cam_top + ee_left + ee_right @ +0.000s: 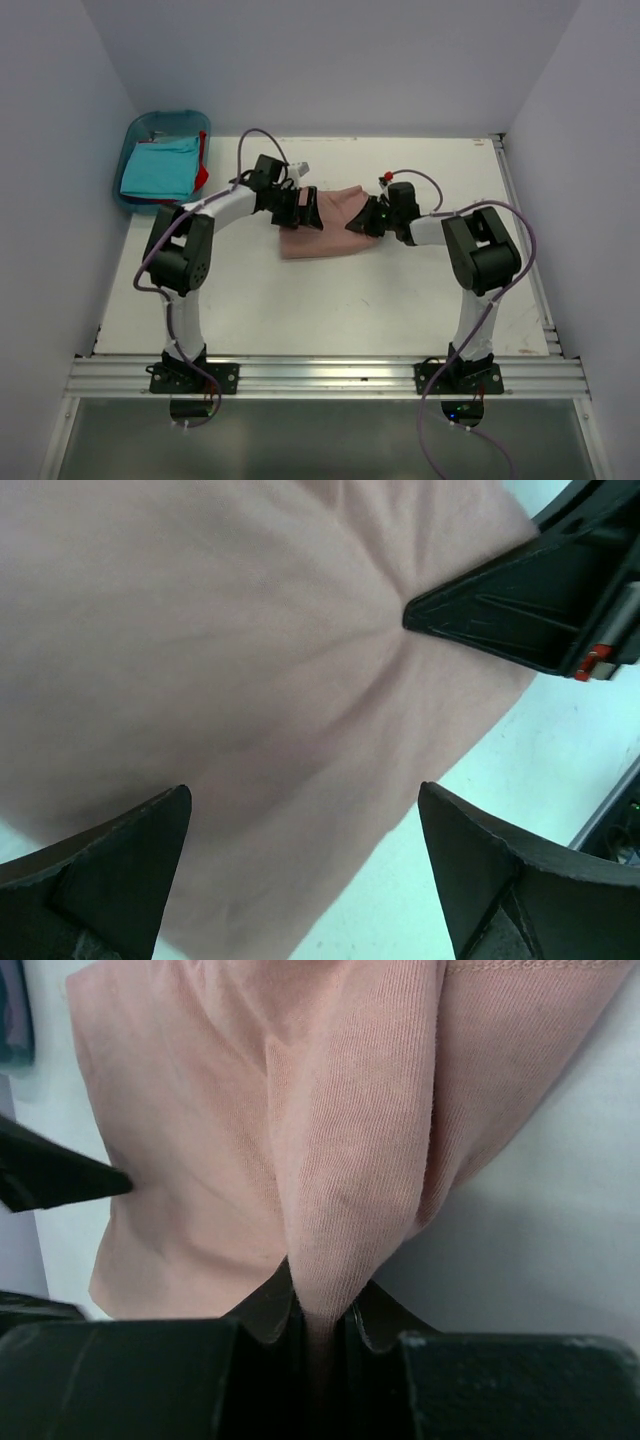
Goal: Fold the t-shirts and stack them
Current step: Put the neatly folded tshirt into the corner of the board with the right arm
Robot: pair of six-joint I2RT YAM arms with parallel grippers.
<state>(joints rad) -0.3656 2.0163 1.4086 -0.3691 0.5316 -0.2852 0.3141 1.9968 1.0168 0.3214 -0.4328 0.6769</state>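
Top view: left gripper (305, 208) and right gripper (362, 220) cover both ends of the pink t-shirt (325, 235), and the jaw gaps are too small and dark to read there. Left wrist: shirt runs off the top and left edges, soft focus. Right wrist: shirt cut by the top edge, pinched fold disappears between the fingers (262, 1312). Red t-shirt (202, 176) mostly buried under the turquoise t-shirt (160, 168) in the bin (150, 122); only a sliver shows.

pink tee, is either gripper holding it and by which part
The right gripper is shut on the pink tee, pinching a raised fold of cloth near its right-hand edge. The left gripper is open over it, holding nothing.
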